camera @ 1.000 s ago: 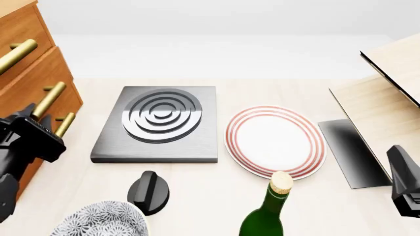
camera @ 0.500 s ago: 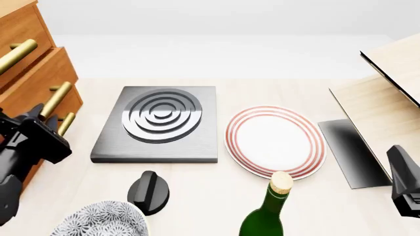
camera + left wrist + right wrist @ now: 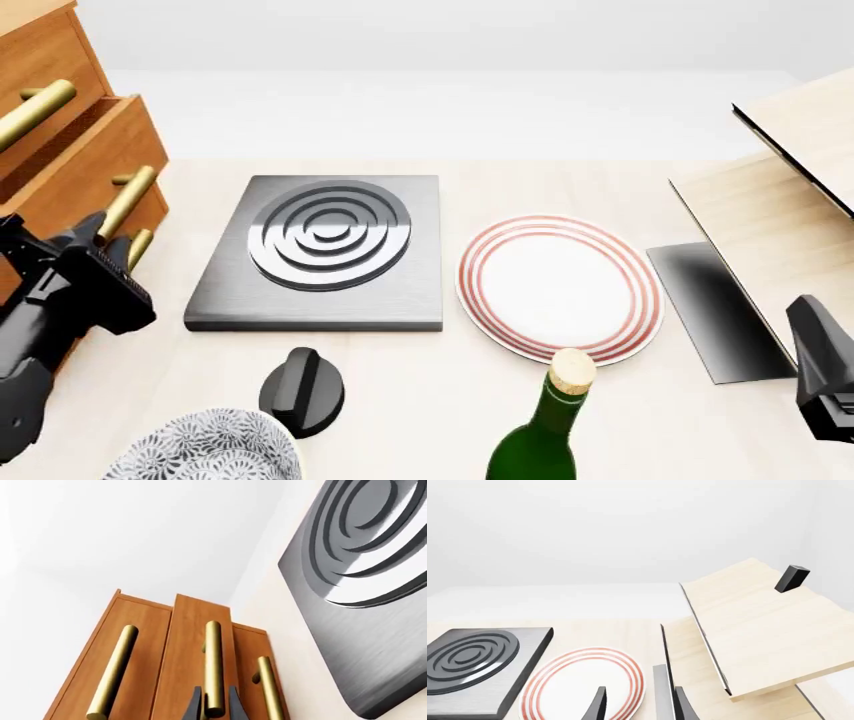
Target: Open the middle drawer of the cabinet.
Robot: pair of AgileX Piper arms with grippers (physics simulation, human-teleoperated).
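The middle drawer (image 3: pixel 83 165) juts out of the cabinet (image 3: pixel 47 60) at the table's far left. The left gripper (image 3: pixel 215 711) is clamped on the drawer's brass handle (image 3: pixel 213 665). The right gripper (image 3: pixel 639 706), fingers apart and holding nothing, hangs at the near right by the striped plate (image 3: pixel 561 286). No writing is readable anywhere.

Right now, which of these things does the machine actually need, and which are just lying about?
Needed:
- cabinet
- middle drawer, partly pulled out
- its brass handle, between the left gripper jaws

Lying about:
- grey ringed slab
- red-rimmed plate
- green bottle
- black knob
- patterned bowl
- pale boards
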